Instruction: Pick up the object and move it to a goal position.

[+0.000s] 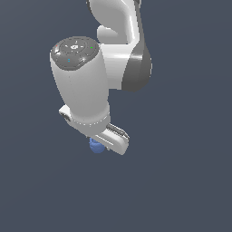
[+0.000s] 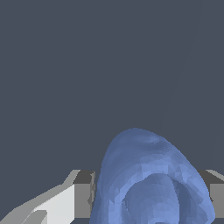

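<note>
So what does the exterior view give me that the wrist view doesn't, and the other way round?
Only the exterior view shows much of the arm with its button-ringed cap, and how small the blue object is, peeking out under the hand. Only the wrist view shows the fingers flanking the object on both sides, and its lumpy, dimpled surface. Both show the object at the hand and a plain dark background with no goal marker visible.

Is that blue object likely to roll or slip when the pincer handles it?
The object looks uneven with a hollow in it, so it may not roll freely if released. In the wrist view it sits between the fingers, whose flat pads may let it squirm. It is small beside the pincer, so likely light.
</note>
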`<control>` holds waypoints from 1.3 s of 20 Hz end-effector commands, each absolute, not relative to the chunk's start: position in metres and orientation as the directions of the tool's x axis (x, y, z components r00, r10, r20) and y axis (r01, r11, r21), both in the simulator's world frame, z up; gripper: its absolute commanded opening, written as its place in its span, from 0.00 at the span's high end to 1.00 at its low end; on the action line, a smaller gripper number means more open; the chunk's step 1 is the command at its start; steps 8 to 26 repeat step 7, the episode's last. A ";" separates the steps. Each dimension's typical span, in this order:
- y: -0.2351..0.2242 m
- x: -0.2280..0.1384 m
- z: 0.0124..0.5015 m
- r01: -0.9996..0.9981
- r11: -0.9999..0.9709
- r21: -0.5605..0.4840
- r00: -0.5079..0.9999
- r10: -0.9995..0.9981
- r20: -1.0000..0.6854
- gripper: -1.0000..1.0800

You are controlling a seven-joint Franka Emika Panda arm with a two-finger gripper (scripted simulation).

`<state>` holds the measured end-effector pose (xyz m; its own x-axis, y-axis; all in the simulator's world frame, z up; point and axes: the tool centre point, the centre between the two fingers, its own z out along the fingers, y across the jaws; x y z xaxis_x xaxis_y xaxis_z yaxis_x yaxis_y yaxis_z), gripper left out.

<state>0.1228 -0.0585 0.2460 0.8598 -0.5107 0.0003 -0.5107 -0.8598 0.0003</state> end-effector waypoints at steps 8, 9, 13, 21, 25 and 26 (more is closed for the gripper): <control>-0.059 0.129 0.250 -0.511 -0.860 0.000 0.860 -0.511 0.000 1.00; -0.059 0.129 0.250 -0.511 -0.860 0.000 0.860 -0.511 0.000 1.00; -0.059 0.129 0.250 -0.511 -0.860 0.000 0.860 -0.511 0.000 1.00; -0.059 0.129 0.250 -0.511 -0.860 0.000 0.860 -0.511 0.000 1.00; -0.059 0.129 0.250 -0.511 -0.860 0.000 0.860 -0.511 0.000 1.00; -0.059 0.129 0.250 -0.511 -0.860 0.000 0.860 -0.511 0.000 1.00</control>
